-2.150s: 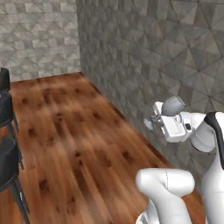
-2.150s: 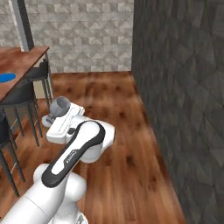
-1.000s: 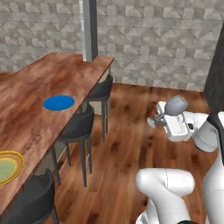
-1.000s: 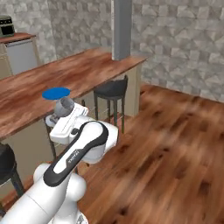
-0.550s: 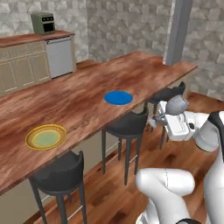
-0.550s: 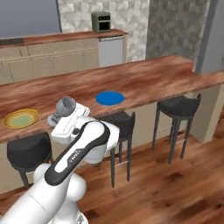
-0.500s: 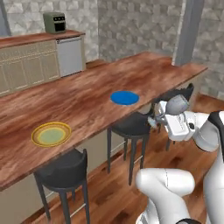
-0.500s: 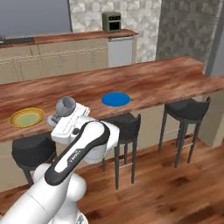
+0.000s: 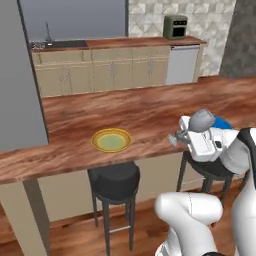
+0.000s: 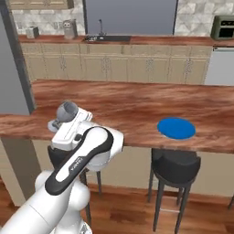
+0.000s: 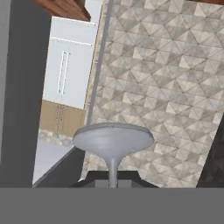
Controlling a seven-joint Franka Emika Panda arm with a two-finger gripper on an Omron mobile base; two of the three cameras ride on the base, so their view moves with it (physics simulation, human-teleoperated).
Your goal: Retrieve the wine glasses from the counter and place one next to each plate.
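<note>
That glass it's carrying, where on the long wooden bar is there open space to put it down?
The hand is shut on the wine glass. On the bar top, bare wood runs between the yellow plate and the blue plate, and behind both toward the far edge. The tightest spot is the narrow strip between each plate and the near edge.

The base has swung round, so both base views now face the long wooden table [image 9: 75, 150] square on instead of a tiled wall and floor. The yellow-rimmed plate [image 9: 111, 140], blue plate [image 10: 176, 128] and far counter [image 10: 114, 41] have come into view.
</note>
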